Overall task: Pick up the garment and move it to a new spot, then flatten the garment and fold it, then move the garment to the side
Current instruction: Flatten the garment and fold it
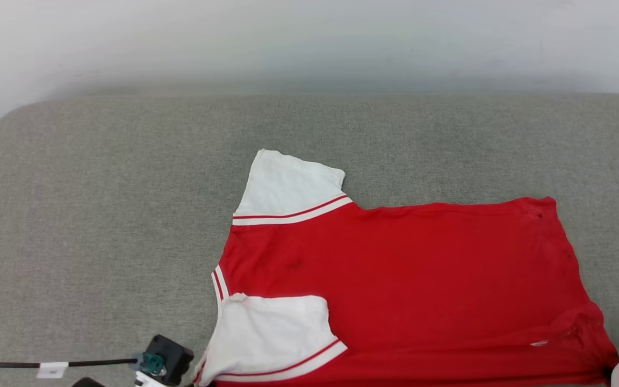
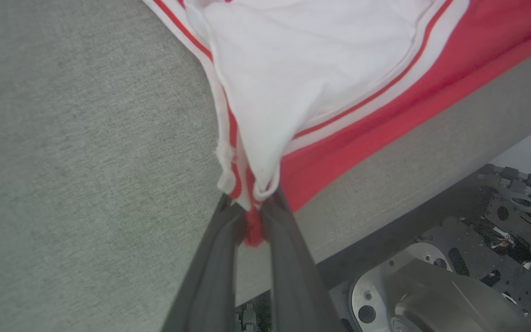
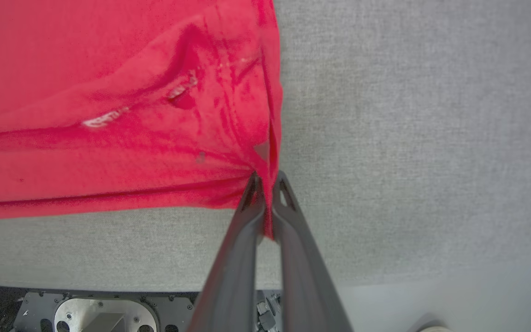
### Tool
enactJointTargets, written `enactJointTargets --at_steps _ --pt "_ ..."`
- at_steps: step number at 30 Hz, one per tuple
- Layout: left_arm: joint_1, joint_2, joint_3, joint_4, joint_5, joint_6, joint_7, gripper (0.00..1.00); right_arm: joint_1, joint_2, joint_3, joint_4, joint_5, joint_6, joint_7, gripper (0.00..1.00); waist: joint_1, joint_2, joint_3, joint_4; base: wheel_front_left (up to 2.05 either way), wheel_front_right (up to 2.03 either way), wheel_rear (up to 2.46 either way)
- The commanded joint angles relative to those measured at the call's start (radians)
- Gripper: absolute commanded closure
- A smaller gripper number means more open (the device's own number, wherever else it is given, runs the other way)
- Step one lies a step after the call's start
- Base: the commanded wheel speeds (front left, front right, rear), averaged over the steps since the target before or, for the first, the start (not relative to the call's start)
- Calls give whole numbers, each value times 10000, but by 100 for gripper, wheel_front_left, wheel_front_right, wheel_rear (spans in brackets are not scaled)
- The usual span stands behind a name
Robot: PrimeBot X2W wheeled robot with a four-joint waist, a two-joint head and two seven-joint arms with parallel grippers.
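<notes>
A: Checking the left gripper [image 2: 252, 216] first: what did its fingers hold?
B: They were closed on the shirt [image 1: 395, 279] at the corner of the near sleeve. A bunch of red-and-white trim was pinched between the two dark fingers [image 2: 210, 276].
A: And the right gripper [image 3: 268, 184]?
B: It was closed too, on the shirt's near hem corner. Red cloth ran down between the fingertips, and creases fanned out from the pinch.
A: Where did the shirt lie?
B: It lay on the grey cushion [image 1: 100, 215], right of centre in the head view, plain red side up. The sleeves were at the left and the hem at the right. The far sleeve lay flat on the cushion, and the near sleeve lay over the red body. The near edge ran close to the cushion's front edge.
A: Was it flat?
B: Mostly. The hem corner by the right gripper was rumpled, and a small white mark [image 1: 539, 343] showed there.
A: Anything else?
B: A black cable [image 1: 8, 365] with a white label ran in from the left edge of the head view to the left wrist.
</notes>
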Motion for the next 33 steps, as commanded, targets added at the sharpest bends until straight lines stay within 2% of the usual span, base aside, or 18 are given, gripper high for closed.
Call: enactJointTargets --at_steps 1,8,9,10,11,12,18,23,28,33 --pt "142 -98 -62 147 -109 -54 -22 100 274 45 -146 -168 -28 -20 113 100 0 -1 99 -34 0 0 0" --pt "-91 -593 -273 783 -174 -398 -253 100 289 208 -32 -19 -146 -20 105 100 0 -1 271 -78 0 0 0" --pt "-129 -651 -313 907 -154 -470 -271 100 223 191 15 26 -189 -20 24 83 0 -1 284 -76 0 0 0" --pt "-163 -702 -328 1005 -148 -538 -307 92 129 182 31 71 -206 -20 -73 6 0 -1 298 -72 0 0 0" --pt "-203 -741 -340 1111 -133 -565 -351 33 35 227 -3 145 -213 -20 -187 0 0 -1 306 -64 0 0 0" --pt "-249 -778 -342 1214 -106 -613 -391 0 1 252 -3 225 -229 -18 -249 0 0 -1 297 -54 0 0 0" --pt "-358 -1085 1 1612 -165 -611 -1201 0 -256 165 26 251 -18 -17 -772 0 0 -1 24 9 0 0 0" --pt "-477 -1352 565 1682 -33 -365 -2432 0 -583 103 -4 -127 178 -15 -1679 0 0 -1 -304 0 0 0 0" --pt "-564 -1750 1218 1650 395 -221 -4608 0 -911 -15 161 -642 139 -14 -3685 0 0 -1 -538 -21 0 0 0" --pt "-501 -2217 1868 1715 670 42 -6197 0 -992 298 402 -1157 381 -15 -5536 0 0 -1 -689 -3 0 0 0"
